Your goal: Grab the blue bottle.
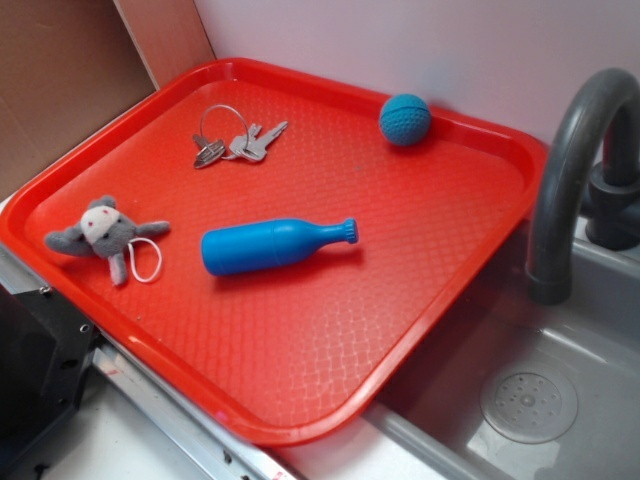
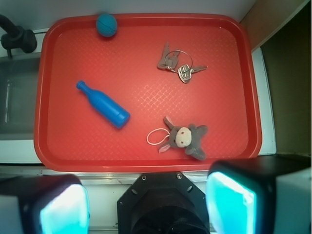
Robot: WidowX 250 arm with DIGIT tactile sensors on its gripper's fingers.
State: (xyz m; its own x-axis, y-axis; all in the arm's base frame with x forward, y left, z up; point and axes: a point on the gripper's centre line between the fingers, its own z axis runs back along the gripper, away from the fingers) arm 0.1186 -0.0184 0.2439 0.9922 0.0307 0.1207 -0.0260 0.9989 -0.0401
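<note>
Red tray [image 1: 470, 290] holds the blue bottle [image 2: 103, 105] lying flat; gripper [image 2: 146, 207] hangs spread apart, empty: align jaws across the body, then descend

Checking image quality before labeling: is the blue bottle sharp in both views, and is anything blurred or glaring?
Exterior view: blue bottle sharp, soft shadow beneath, mild sheen. Wrist view: bottle sharp; pincer fingers at the bottom edge blurred, glowing cyan.

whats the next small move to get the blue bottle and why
Probably move the hand forward and a little left over the blue bottle, then descend. The bottle lies flat on the red tray, apart from everything else, and the open hand is high, behind the tray's near edge.
</note>
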